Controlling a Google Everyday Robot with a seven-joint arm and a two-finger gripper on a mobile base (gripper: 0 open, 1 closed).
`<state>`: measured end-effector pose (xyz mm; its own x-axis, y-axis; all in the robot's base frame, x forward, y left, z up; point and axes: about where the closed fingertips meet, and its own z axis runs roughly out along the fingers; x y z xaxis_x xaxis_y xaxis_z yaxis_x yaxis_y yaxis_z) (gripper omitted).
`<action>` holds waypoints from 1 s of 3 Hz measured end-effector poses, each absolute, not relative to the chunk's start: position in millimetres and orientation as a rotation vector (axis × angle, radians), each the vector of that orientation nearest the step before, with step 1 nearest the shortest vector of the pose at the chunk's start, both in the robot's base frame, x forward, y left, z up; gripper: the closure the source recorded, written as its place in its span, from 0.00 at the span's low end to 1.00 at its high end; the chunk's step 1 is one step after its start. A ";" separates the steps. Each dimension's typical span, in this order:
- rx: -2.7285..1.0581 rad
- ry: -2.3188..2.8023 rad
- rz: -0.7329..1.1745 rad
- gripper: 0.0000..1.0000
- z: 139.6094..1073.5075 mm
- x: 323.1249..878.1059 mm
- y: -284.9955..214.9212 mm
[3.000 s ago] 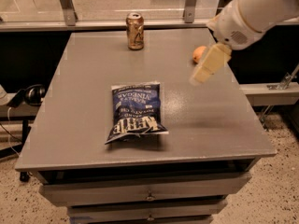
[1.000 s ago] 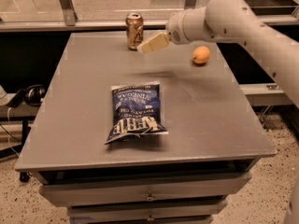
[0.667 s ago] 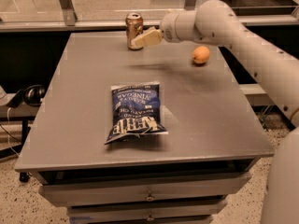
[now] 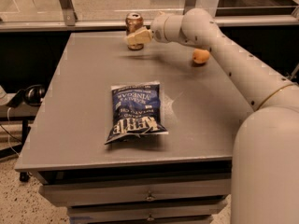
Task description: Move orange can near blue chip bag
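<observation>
**A:** Starting at the left, why does the blue chip bag (image 4: 135, 113) lie where it does?

**B:** It is the landmark, so I judge it is simply left alone. It lies flat on the desk (image 4: 84, 78), about midway between the left and right edges and closer to the near edge than the far one. Its long axis runs from near edge to far edge, skewed a little. The white lettering reads upside down from this view.

**A:** And the orange can (image 4: 134, 21)?

**B:** It stands at the far edge, left of the middle and well apart from the bag. It is upright, with its long axis vertical and its silver top up. A standing can offers its round side to a grasp from the right.

**A:** Is that why the gripper (image 4: 138, 38) is there?

**B:** Likely. The arm reaches in from the right and the gripper sits against the can's lower half, covering it. I cannot tell whether it has closed on the can or is only touching it.

**A:** Anything further right?

**B:** A round orange fruit (image 4: 201, 56) sits near the far right corner, under the arm. It is no part of the task.
</observation>
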<state>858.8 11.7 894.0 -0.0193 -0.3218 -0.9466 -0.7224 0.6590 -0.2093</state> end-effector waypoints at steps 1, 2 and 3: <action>-0.860 1.610 0.433 0.00 884.0 870.2 22.4; -0.873 1.603 0.464 0.19 876.2 874.3 33.0; -0.881 1.603 0.478 0.41 872.9 872.2 37.1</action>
